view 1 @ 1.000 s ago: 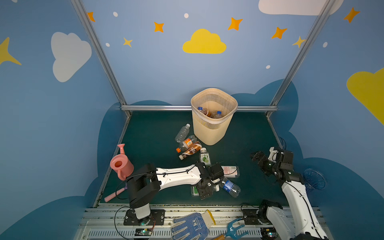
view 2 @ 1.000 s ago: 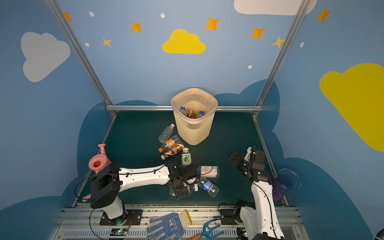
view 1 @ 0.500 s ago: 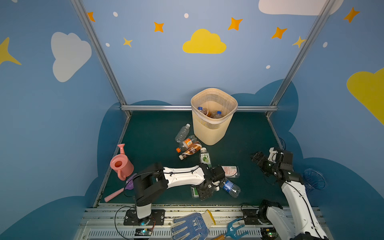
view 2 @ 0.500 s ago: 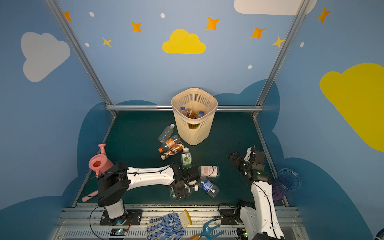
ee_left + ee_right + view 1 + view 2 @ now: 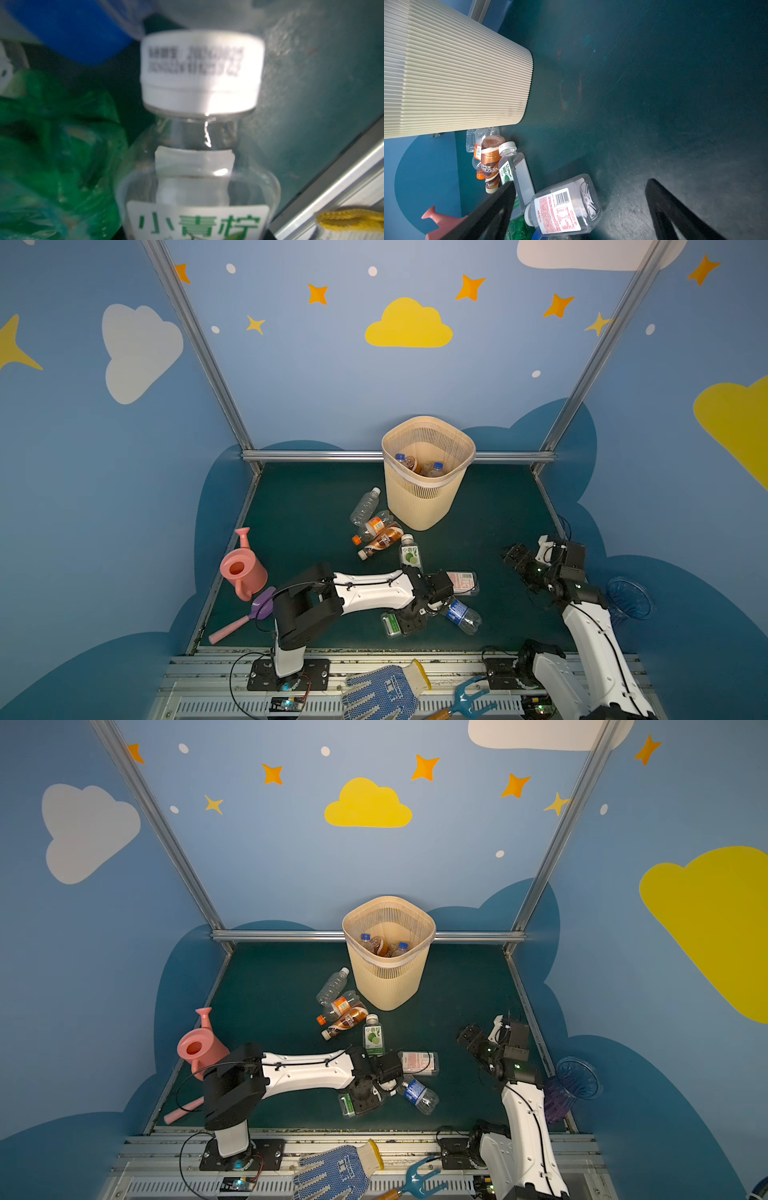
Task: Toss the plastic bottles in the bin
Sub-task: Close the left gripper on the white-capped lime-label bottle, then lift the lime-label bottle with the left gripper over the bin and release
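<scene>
The beige slatted bin [image 5: 428, 419] stands at the back of the green mat and holds a few plastic bottles [image 5: 420, 466]. Several more lie left of it: a clear one [image 5: 365, 506], an orange-capped one [image 5: 372, 527] and a brown-wrapped one [image 5: 381, 541]. A lime-labelled bottle [image 5: 410, 556] lies on the mat. My left gripper [image 5: 409, 620] is low near the front edge, shut on a white-capped, green-labelled bottle [image 5: 197, 199]. A red-labelled bottle [image 5: 562, 209] and a blue-labelled bottle [image 5: 461, 616] lie beside it. My right gripper [image 5: 581, 181] hangs open over the mat's right side, holding nothing.
A pink watering can [image 5: 243, 570] and a purple scoop [image 5: 262, 608] sit at the mat's left edge. A knitted glove [image 5: 382, 693] and a blue hand fork [image 5: 469, 701] lie on the front rail. A blue ribbed vase [image 5: 627, 599] stands outside the right rail.
The left gripper's jaws have drawn in around the green-labelled bottle, and the left arm's elbow has swung right. The right arm has barely moved.
</scene>
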Controlling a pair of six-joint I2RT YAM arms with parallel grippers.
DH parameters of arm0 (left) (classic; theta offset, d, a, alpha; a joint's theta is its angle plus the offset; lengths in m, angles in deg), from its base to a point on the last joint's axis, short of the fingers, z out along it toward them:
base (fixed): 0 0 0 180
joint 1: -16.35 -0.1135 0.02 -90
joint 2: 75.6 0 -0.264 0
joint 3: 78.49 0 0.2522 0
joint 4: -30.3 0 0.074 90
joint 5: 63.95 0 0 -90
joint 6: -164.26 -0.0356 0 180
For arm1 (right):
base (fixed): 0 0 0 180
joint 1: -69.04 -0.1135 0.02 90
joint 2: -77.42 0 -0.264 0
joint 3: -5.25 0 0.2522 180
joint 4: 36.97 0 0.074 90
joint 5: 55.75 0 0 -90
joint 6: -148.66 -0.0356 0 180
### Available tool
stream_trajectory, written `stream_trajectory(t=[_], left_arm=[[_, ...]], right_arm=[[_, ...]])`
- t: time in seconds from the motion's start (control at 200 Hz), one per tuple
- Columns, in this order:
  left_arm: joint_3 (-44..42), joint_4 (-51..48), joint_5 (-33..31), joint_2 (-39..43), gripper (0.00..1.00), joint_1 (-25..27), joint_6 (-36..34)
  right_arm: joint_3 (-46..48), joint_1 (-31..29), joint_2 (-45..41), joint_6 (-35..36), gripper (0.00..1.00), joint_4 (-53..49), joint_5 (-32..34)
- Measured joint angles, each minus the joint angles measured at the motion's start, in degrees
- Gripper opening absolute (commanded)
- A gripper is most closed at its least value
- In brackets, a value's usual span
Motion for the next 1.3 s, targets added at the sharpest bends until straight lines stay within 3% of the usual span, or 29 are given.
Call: stream_trajectory(t=[0.16, 0.431, 0.671, 0.851, 1.001, 1.131, 1.226, 1.302], left_arm=[[0.0, 0.0, 0.15, 2.64, 0.47, 0.0, 0.26], [6.97, 0.26, -6.58, 18.58, 0.48, -1.22, 0.15], [16.39, 12.07, -11.3, 33.22, 0.47, -13.79, -4.17], [24.65, 28.76, -9.86, 35.74, 0.48, -20.5, -6.56], [32.65, 40.41, -6.47, 31.52, 0.51, -21.7, -7.37], [42.82, 43.41, -2.84, 21.62, 0.52, -25.27, -2.45], [59.08, 38.75, -0.39, 6.99, 0.59, -28.7, 4.11], [76.26, 30.75, 0.92, -7.54, 0.74, -30.23, 8.24]], right_arm=[[0.0, 0.0, 0.28, 0.02, 0.97, 0.07, 0.0], [0.0, 0.0, 1.11, 0.26, 0.97, 0.96, 0.0], [-0.74, 0.04, 1.36, 0.94, 0.97, 1.27, 0.0], [-1.77, 0.04, 1.53, 1.36, 0.97, 1.29, 0.0], [-2.27, 0.09, 1.05, 1.95, 0.97, 0.85, 0.2], [-2.47, 0.11, -0.39, 2.03, 0.97, 0.83, 0.2], [-2.49, 0.11, -0.39, 1.95, 0.97, 0.87, -0.13], [-2.71, 0.11, 0.11, 2.1, 0.97, 0.74, -0.48]])
